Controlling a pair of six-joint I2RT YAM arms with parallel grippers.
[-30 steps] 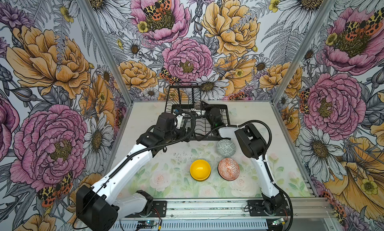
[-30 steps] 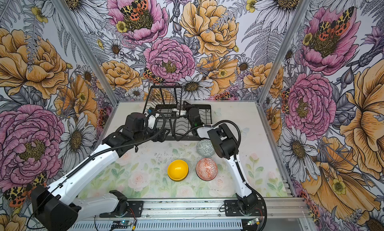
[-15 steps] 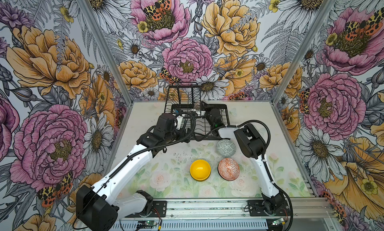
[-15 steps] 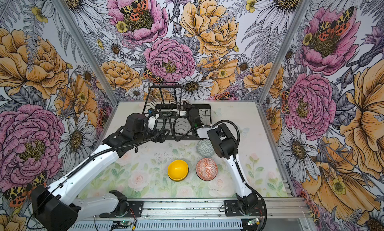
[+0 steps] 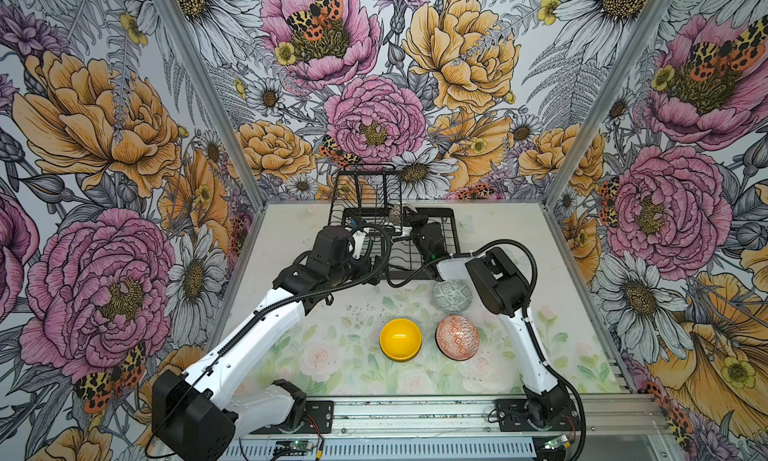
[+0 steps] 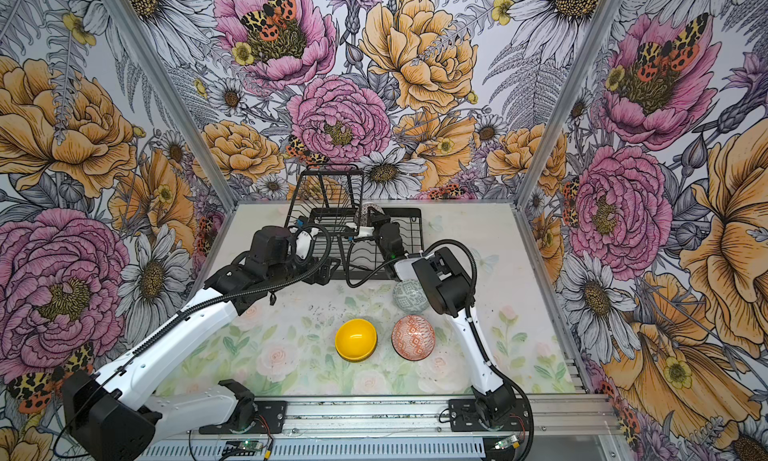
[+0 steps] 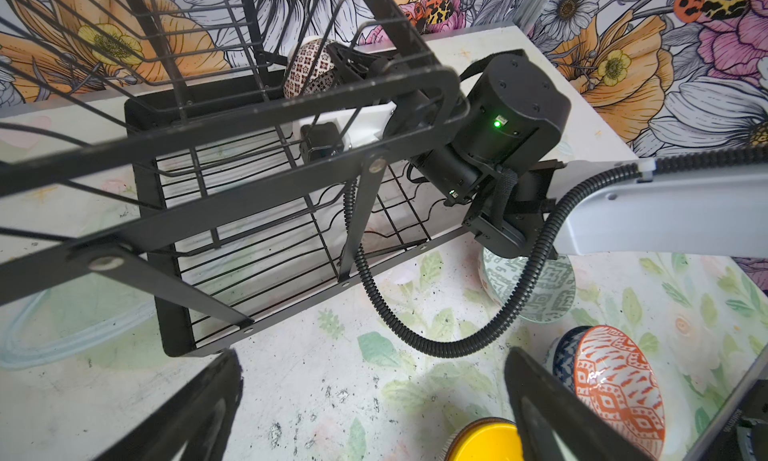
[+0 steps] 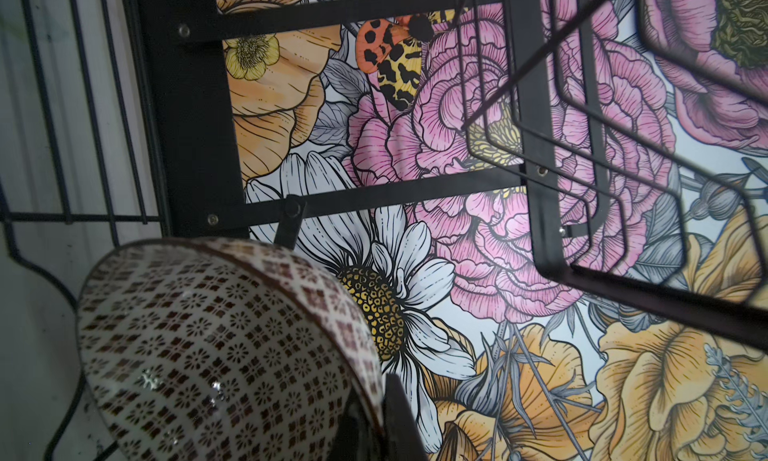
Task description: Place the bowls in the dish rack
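Rear: dish rack [image 5: 455, 230] of black wire stands on the table [image 5: 345, 371] close to the flowered wall [image 5: 374, 118], with its raised basket at the left and its flat slotted tray spreading right; both top views show it [image 6: 421, 230].
Right arm: right gripper [image 5: 404, 219] reaches into the tray from the front and is clenched on the rim of the black-white bowl [image 5: 394, 214].
Load: black-white bowl stands on edge over the back part of the tray, just right of the raised basket. The left wrist view shows it [image 7: 309, 70] behind the basket's bars, and the right wrist view [image 8: 208, 346] shows it close up above the tray wires. Whether it touches those wires I cannot tell.
Left arm: left gripper [image 7: 374, 409] hangs over bare table just before the rack's front edge, jaws spread wide, grasping nothing.
Near rack: green bowl [image 5: 452, 295] sits on the table just before the tray's front right corner, partly under the right arm.
Front row: yellow bowl [image 5: 400, 339] and orange bowl [image 5: 457, 337] lie side by side, close but apart, nearer the table's front edge than the green bowl. The orange bowl shows its patterned inside.
Half hidden: blue bowl [image 7: 562, 365] shows in the left wrist view as a dark-patterned sliver right against the orange bowl; how the two stack I cannot tell.
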